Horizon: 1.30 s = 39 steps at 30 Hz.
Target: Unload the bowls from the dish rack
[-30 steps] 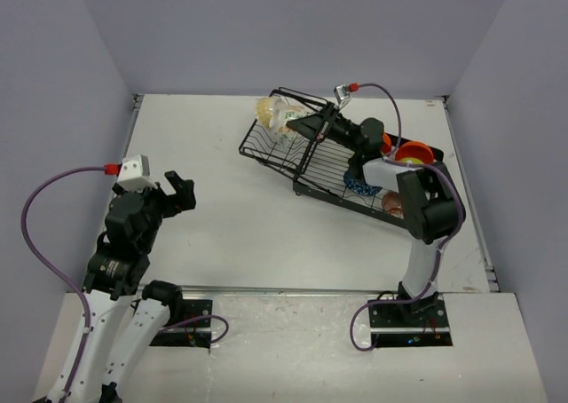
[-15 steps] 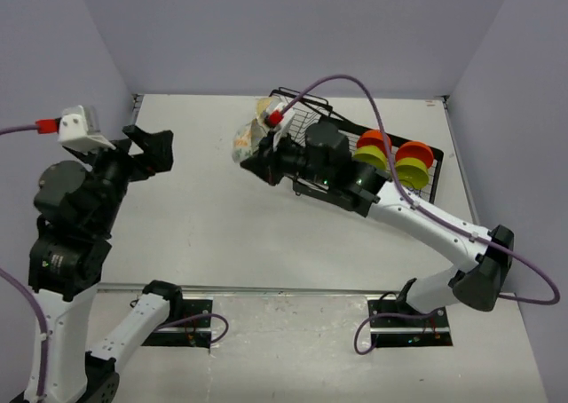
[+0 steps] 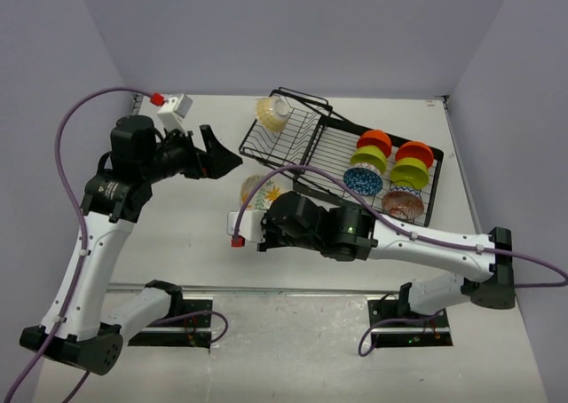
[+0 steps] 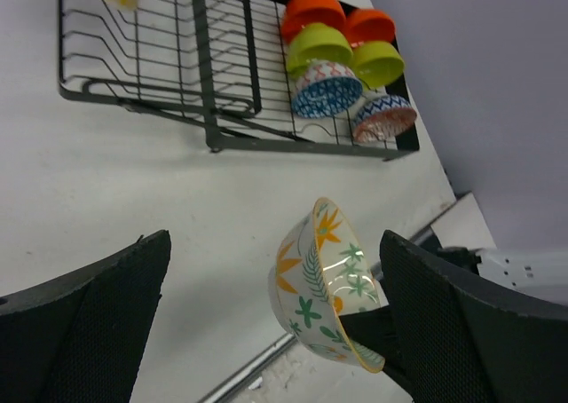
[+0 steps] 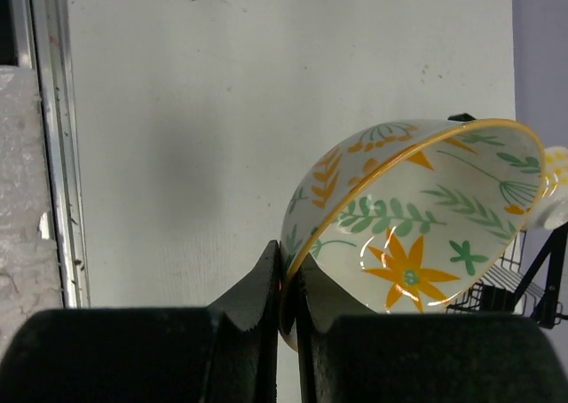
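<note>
Just off the rack's [image 3: 293, 146] near-left corner, over the worktop [image 3: 195, 217], the floral bowl [image 3: 257, 190] hangs from the right end effector [image 5: 286, 256], which is pinched tight on its rim. A second ago that end effector was reaching into the rack. One bowl is out and others remain racked. The left end effector [image 3: 220, 157] gapes wide, empty.

White table [image 3: 186, 243] (lightly scuffed) between pale lilac walls [image 3: 293, 30], a metal strip [image 3: 302, 289] along its near edge.

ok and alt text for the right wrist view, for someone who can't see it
The right gripper is shut on the rim of a floral bowl, white with orange flowers, green leaves and a yellow rim, holding it tilted over the white table. A corner of the black dish rack shows at the right edge.
</note>
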Available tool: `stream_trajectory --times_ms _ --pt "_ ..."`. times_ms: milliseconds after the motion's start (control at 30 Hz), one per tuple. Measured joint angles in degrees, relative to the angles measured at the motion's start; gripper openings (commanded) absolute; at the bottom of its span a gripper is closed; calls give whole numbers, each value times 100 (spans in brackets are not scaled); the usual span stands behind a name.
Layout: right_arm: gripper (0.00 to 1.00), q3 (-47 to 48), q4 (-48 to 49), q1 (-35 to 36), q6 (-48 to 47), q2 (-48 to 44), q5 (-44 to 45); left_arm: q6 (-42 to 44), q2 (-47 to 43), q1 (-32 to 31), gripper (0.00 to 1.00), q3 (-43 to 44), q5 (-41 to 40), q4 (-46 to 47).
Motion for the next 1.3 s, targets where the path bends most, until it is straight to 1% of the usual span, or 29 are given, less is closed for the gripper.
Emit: stream_trajectory --times_ms 67,133,233,300,433,533,567,633,667,733,833,1067,1100,1133,1200,1233,1300 --pt "0 13 -129 4 -284 -146 -177 -116 17 -79 100 -302 382 -9" --pt "0 151 -319 4 -455 -179 -219 -201 9 -210 100 -374 643 2" --pt "0 461 -590 2 -656 -94 -254 -245 -94 -350 99 -378 828 96" --pt "0 699 -774 0 -732 7 -245 -247 -205 -382 96 -435 866 151" --pt "0 1303 -1154 -2 -846 345 -125 -238 -293 -442 89 -680 839 166" --pt "0 1574 -1257 0 -914 520 39 -227 -153 -485 77 -780 654 111" --pt "0 1611 -1263 -2 -931 555 70 -216 -107 -485 65 -804 599 103" --pt "0 1655 -1274 0 -992 619 173 -234 -35 -507 45 -833 503 81" --pt "0 1657 -1272 0 -1014 658 212 -240 -17 -525 21 -833 466 83" --pt "0 1663 -1252 26 -1056 780 350 -153 -7 -584 1 -828 247 68" --pt "0 1663 -1222 50 -1132 935 562 -76 33 -590 0 -807 -37 -9" --pt "0 1665 -970 63 -1178 1189 953 26 142 -599 1 -787 -387 -15" --pt "0 1665 -944 63 -1185 1209 988 57 160 -605 9 -787 -433 -11" --pt "0 1665 -920 63 -1191 1233 1023 87 177 -625 22 -787 -483 -4" --pt "0 1665 -835 61 -1207 1283 1143 127 212 -675 29 -787 -632 -74" --pt "0 1698 -809 55 -1209 1307 1209 122 243 -732 31 -787 -728 -175" --pt "0 1792 -811 48 -1207 1357 1241 116 321 -861 29 -787 -918 -243"
